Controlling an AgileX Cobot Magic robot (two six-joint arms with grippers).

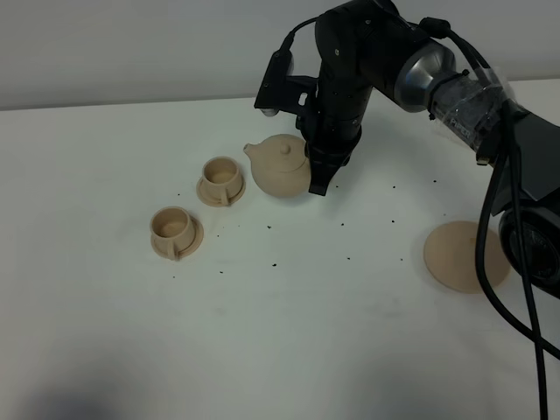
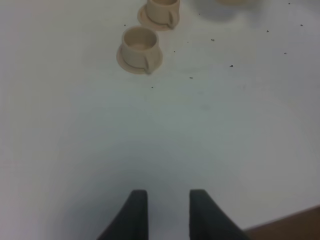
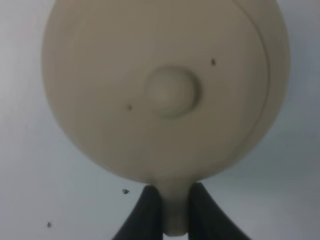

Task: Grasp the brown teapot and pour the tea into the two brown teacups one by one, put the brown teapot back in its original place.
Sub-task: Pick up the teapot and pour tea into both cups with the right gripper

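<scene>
The brown teapot (image 1: 280, 166) is held upright off the table near the centre, its spout pointing left toward the farther of the two brown teacups (image 1: 220, 179). The nearer teacup (image 1: 175, 232) sits on its saucer to the front left. My right gripper (image 1: 319, 179) comes down from above and is shut on the teapot's loop handle; in the right wrist view the handle (image 3: 173, 210) is pinched between the fingers, below the knobbed lid (image 3: 172, 92). The flat round plate (image 1: 465, 255) lies bare at the right. My left gripper (image 2: 168, 210) is open and holds nothing, well short of both cups (image 2: 140, 45) (image 2: 162, 10).
Small dark specks (image 1: 341, 224) are scattered over the white table (image 1: 289, 350). The right arm and its cables (image 1: 490, 175) reach in from the right, over the plate. A wooden table edge (image 2: 295, 225) shows beside the left gripper.
</scene>
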